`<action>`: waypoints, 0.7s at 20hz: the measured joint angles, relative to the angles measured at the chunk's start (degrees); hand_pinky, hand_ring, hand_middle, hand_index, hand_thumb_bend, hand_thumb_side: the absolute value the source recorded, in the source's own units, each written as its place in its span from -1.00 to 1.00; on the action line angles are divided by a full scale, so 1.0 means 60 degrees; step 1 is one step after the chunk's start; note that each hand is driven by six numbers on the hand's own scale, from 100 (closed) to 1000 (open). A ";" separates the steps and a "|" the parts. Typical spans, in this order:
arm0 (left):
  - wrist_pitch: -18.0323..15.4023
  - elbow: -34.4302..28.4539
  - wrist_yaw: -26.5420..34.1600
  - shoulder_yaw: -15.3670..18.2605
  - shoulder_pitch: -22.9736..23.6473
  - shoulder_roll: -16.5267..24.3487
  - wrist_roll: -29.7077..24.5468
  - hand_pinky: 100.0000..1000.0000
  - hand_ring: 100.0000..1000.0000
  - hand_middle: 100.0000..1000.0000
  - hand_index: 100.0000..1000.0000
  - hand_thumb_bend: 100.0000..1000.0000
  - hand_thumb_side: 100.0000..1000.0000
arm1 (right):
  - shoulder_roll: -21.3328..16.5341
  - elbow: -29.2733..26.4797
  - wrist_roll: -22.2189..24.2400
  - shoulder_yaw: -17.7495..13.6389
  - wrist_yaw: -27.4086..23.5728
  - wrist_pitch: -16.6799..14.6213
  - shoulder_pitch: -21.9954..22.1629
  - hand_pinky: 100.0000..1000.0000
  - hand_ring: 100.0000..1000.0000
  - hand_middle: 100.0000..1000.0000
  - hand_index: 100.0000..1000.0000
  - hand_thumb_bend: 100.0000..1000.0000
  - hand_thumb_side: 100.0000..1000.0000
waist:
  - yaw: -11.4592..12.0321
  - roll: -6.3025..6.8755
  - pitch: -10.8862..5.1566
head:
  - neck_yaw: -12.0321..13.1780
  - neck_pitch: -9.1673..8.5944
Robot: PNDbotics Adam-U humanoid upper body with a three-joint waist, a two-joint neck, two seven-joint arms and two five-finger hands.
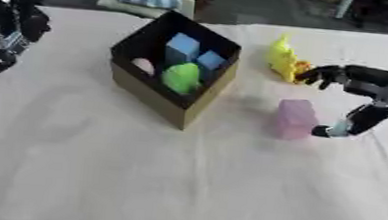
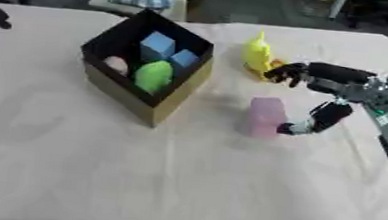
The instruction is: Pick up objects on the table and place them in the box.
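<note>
At frame right, right hand (image 2: 339, 97) spread wide beside pink block (image 2: 265, 117), fingertips near yellow toy (image 2: 258, 56), box (image 2: 111, 87) left of centre.

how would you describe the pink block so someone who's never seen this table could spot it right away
Start at the open cardboard box standing near the middle of the cloth-covered table. Look just to its right, on the bare cloth, where the robot's right hand reaches in. The pink block stands upright there by the thumb, pale and boxy, unlike the bright yellow toy farther back.
</note>
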 measured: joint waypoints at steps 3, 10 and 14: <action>0.0007 0.0000 0.0000 0.0000 0.0000 -0.0011 -0.0036 0.51 0.15 0.06 0.57 0.02 0.27 | 0.0280 0.0464 -0.0100 -0.0138 0.0334 -0.0052 -0.0146 0.47 0.72 0.78 0.98 -0.16 -0.36 | 0.0018 0.0001 0.0000 | -0.0029 0.0000; 0.0013 0.0000 0.0000 -0.0001 0.0000 -0.0083 -0.0073 0.51 0.14 0.06 0.57 0.02 0.27 | 0.0712 0.1288 -0.0373 -0.0292 0.1091 -0.0268 -0.0305 0.47 0.67 0.70 0.93 -0.18 -0.38 | 0.0082 0.0003 0.0001 | -0.0068 0.0000; 0.0023 0.0000 0.0002 -0.0001 0.0000 -0.0085 -0.0085 0.50 0.14 0.06 0.57 0.01 0.27 | 0.0816 0.1487 -0.0505 -0.0334 0.1463 -0.0384 -0.0337 0.46 0.64 0.60 0.85 -0.20 -0.40 | 0.0103 0.0003 0.0006 | -0.0070 0.0000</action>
